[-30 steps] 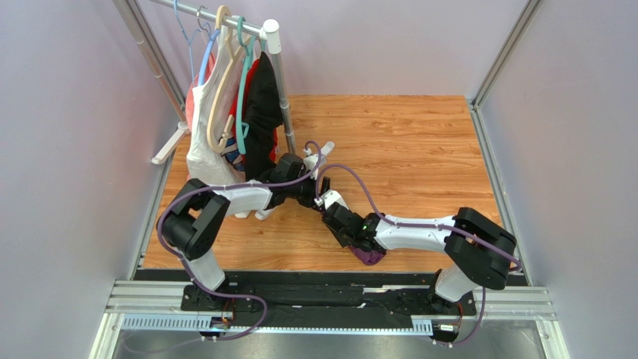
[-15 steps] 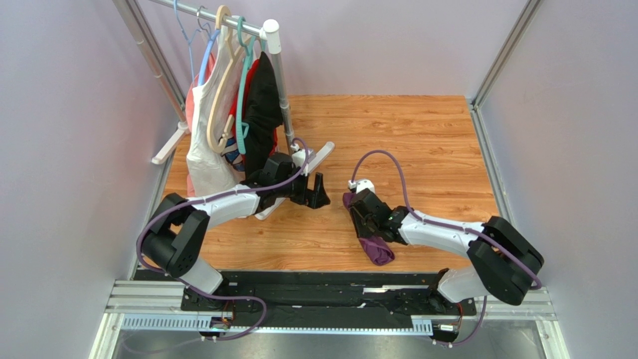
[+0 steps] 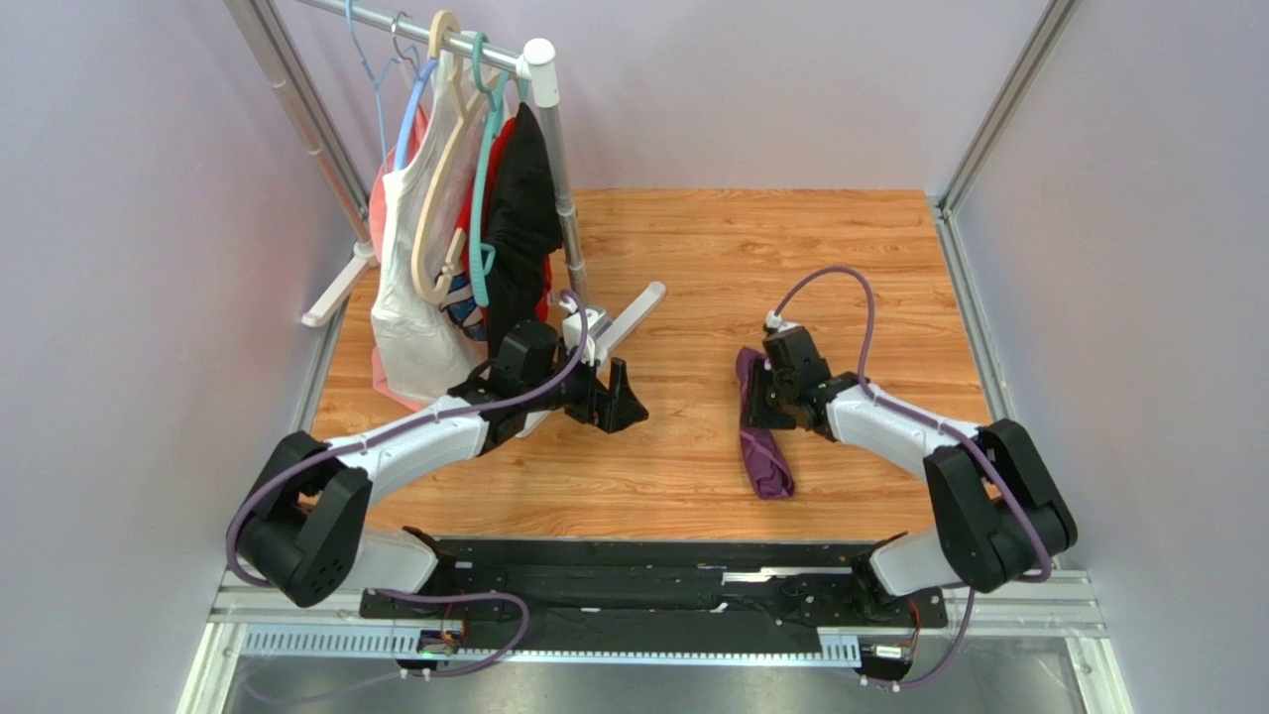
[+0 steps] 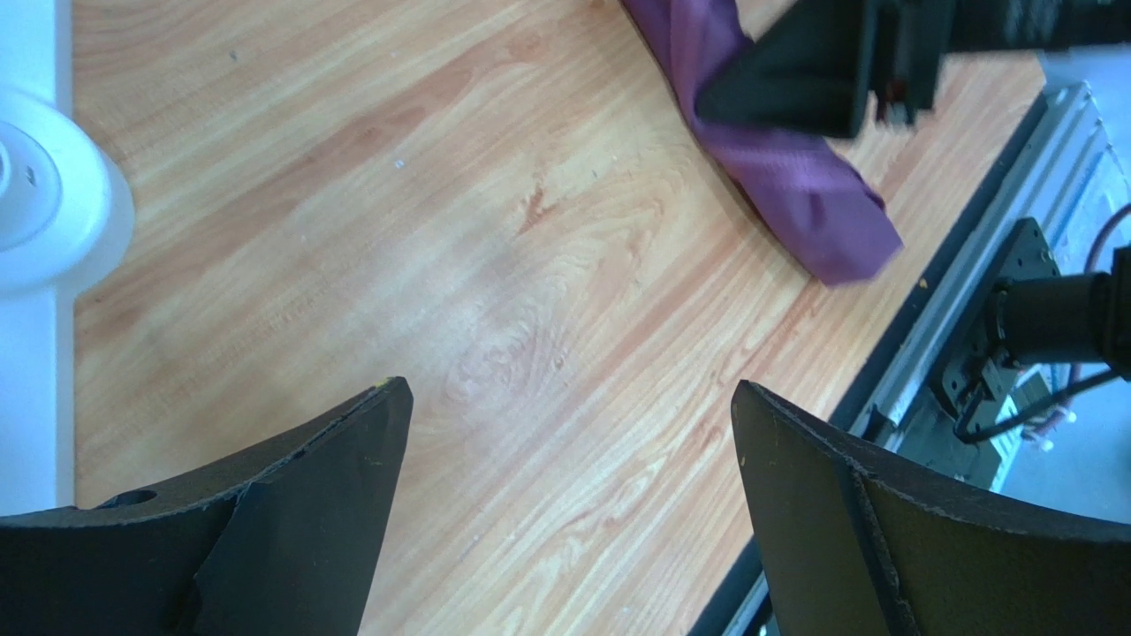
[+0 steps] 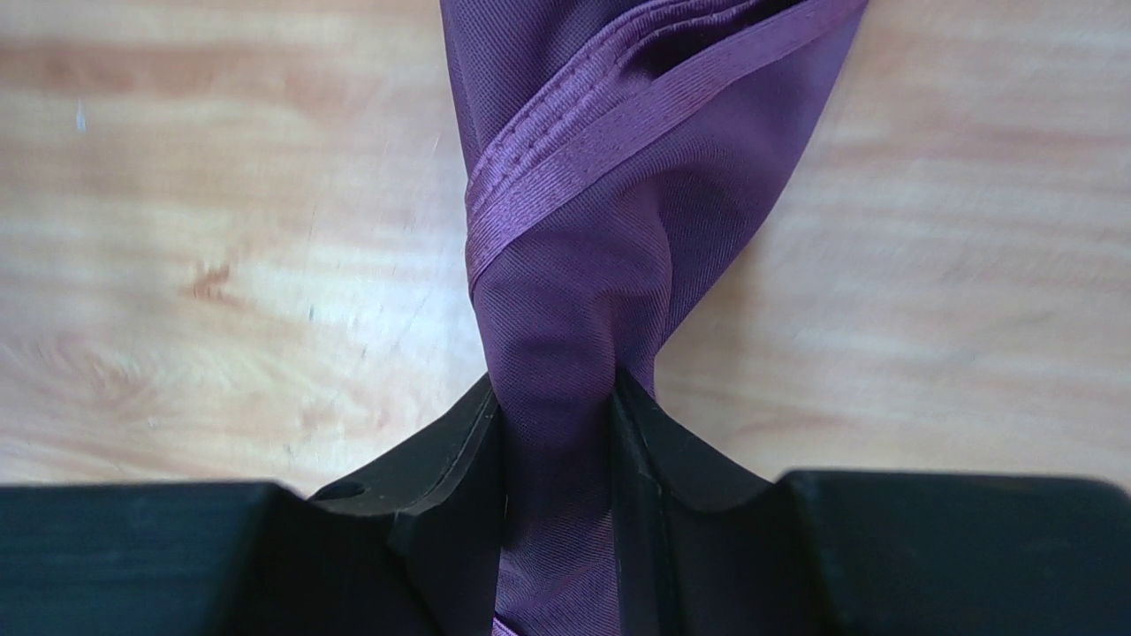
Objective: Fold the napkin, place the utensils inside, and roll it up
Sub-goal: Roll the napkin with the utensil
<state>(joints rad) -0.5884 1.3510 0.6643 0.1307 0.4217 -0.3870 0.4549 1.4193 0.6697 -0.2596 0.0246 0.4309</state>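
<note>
Right gripper (image 5: 558, 398) is clamped on one end of the napkin (image 5: 598, 239); the wrist view shows purple fabric pinched between the fingers, hem band twisting away from them. Left gripper (image 4: 568, 398) is spread wide with nothing in it, only bare surface (image 3: 805, 268) under it.

What just changed:
- A second ago both arms were bunched together mid-surface near the near edge. Left has since let go and lifted a little, staying by the foot of the garment rack (image 3: 544, 134).
- Right has dragged the napkin (image 3: 769, 458) out to the right. It's now a narrow rolled strip right of centre in the near half, with its far end in the right gripper (image 3: 752, 390) and its free end pointing at the near edge.

My read: the two-arm rolling is over and right is just repositioning the bundle, so the task looks near done. Utensils aren't visible in any view. They're presumably inside the roll, but I can't confirm that. The roll looks loose and twisted at the pinch, so it may unwind when right lets go. I'd set it down flat before opening.
</note>
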